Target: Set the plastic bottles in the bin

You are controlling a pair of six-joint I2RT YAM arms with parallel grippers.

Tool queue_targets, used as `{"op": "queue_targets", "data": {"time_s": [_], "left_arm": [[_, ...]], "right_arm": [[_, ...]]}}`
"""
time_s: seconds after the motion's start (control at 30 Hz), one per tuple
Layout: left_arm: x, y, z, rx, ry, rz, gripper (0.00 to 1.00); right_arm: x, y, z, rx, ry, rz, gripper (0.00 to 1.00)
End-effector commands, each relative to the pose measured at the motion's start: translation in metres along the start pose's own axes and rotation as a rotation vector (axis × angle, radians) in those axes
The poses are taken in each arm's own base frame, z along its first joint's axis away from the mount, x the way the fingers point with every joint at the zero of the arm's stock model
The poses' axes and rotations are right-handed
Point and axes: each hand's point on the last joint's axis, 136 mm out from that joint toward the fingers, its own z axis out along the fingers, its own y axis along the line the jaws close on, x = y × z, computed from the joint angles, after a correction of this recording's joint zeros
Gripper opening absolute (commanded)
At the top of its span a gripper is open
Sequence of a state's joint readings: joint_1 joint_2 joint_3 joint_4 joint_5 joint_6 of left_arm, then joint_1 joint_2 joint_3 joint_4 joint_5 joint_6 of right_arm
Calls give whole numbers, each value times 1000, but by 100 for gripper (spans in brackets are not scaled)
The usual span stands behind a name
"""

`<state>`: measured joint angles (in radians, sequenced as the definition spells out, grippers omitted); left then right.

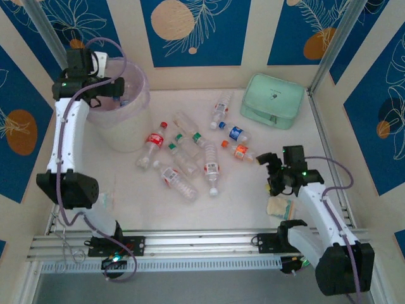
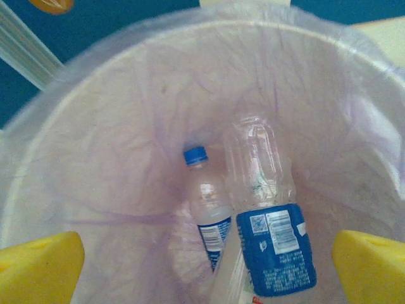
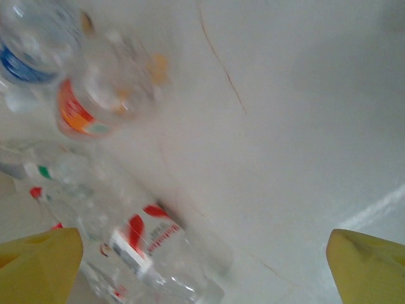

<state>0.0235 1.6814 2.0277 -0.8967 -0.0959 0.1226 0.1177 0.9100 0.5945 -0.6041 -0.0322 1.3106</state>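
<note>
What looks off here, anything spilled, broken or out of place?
Nothing spilled or visibly broken. The loose bottles lie on their sides, scattered mid-table. The bin stands upright with two bottles visible inside. Only strays: a beige packet at the near right and a mint-green case at the far right.

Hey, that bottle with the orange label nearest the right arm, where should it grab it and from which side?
Probably across the labelled middle of the orange-label bottle, coming down from above with the open right hand. It lies flat on its side, cap pointing left, so the fingers would straddle its narrow width, far side and near side.
</note>
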Motion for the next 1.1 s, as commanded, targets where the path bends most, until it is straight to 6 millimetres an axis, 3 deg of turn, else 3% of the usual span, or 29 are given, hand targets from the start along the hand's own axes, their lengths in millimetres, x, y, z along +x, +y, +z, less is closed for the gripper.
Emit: {"op": "queue_targets", "data": {"time_s": [0.0, 0.13, 0.2, 0.3, 0.47, 0.6, 0.7, 0.83, 1.07], "left_arm": [[-12, 10, -63, -39, -89, -12, 100], [-7, -12, -110, -4, -155, -37, 100], [3, -32, -130, 7, -189, -17, 100], [26, -70, -146, 70, -208, -6, 100], [83, -128, -144, 289, -180, -157, 100], [113, -173, -129, 445, -133, -288, 100], [135, -202, -113, 453, -99, -258, 100], [148, -225, -100, 482, -52, -239, 100], [149, -236, -94, 503, -31, -232, 100]], "right_arm": [[5, 29, -3, -57, -47, -50, 99], [27, 57, -7, -38, -12, -517, 99], [52, 72, -7, -52, 63, -759, 99], [75, 72, 5, 29, 149, -943, 100], [112, 65, 34, 155, 282, -1107, 97], [133, 66, 55, 194, 346, -1167, 94], [145, 66, 72, 182, 400, -1171, 92], [144, 60, 90, 218, 416, -1166, 88], [140, 57, 110, 222, 432, -1148, 68]]}}
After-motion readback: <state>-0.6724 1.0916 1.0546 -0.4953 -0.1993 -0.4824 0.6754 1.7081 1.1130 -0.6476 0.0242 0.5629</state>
